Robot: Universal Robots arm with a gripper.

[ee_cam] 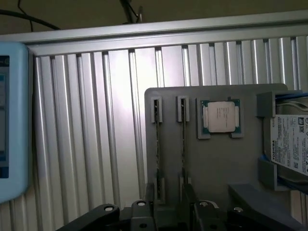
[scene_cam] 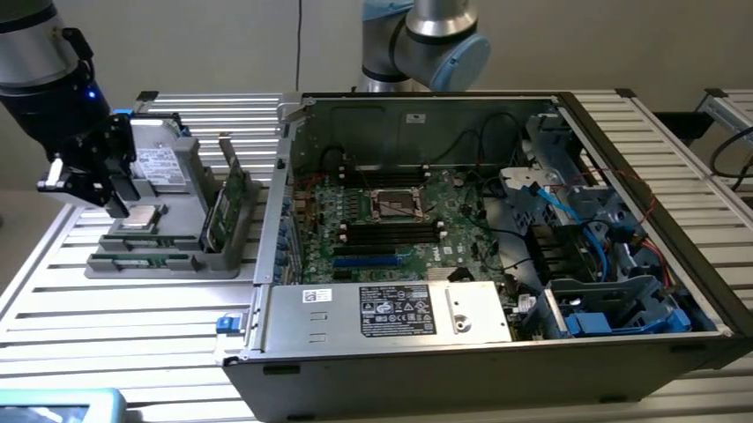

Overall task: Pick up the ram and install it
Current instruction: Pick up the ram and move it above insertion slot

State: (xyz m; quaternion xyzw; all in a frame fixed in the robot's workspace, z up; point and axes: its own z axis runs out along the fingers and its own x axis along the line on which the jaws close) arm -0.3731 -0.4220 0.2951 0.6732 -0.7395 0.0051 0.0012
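Now, tool (scene_cam: 115, 204) by ram (ee_cam: 157, 154), jaws apart

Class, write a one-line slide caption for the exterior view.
Gripper poised above grey tray holding ram sticks and processor, beside an open computer case.

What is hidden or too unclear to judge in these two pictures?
- Two thin boards in the gray tray, wrist view: seen edge-on, chips and labels hidden.
- Hard drive, wrist view: cut off by the picture's edge.
- Motherboard's black slots, exterior view: too small to tell whether latches are open.
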